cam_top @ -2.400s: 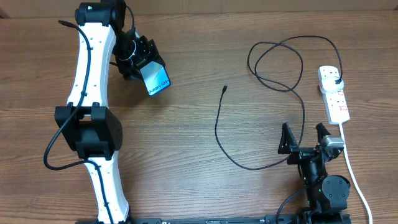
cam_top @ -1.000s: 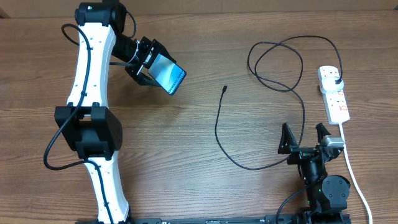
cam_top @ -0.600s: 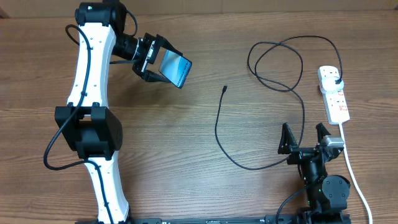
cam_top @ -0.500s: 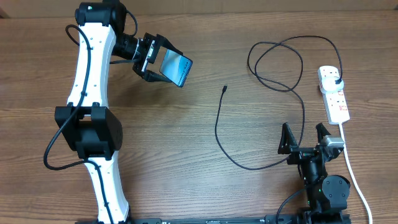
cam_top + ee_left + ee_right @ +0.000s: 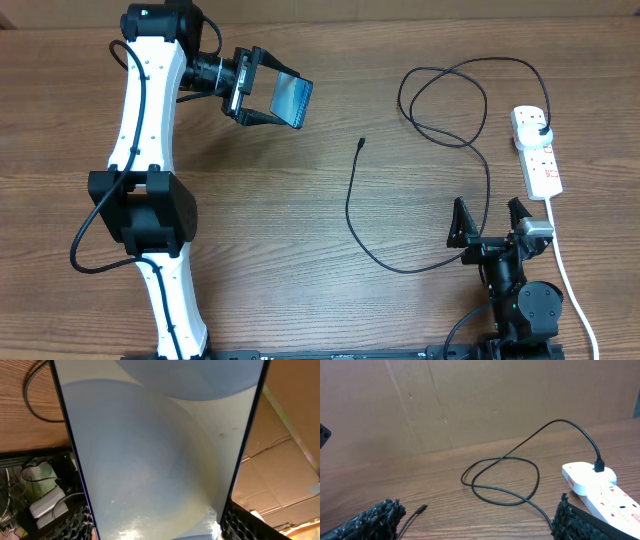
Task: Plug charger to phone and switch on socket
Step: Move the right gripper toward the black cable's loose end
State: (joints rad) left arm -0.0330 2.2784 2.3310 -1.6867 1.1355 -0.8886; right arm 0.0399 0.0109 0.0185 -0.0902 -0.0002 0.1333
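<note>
Left fingers point(image 5: 258, 55) grip phone point(image 5: 294, 100); charger point(image 5: 349, 196) lies apart

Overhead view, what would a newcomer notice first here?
The lit phone, held aloft in the left hand at upper left. Next, the black charger looping across the right half, plugged into the white socket at the right edge, its free tip lying near the middle. The right hand sits open and empty near the front.

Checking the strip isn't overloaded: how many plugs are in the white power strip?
1. The black charger plug sits in the outlet at the far end of the power strip, away from the robot. Its other outlets look empty; the overhead view shows the whole strip.
</note>
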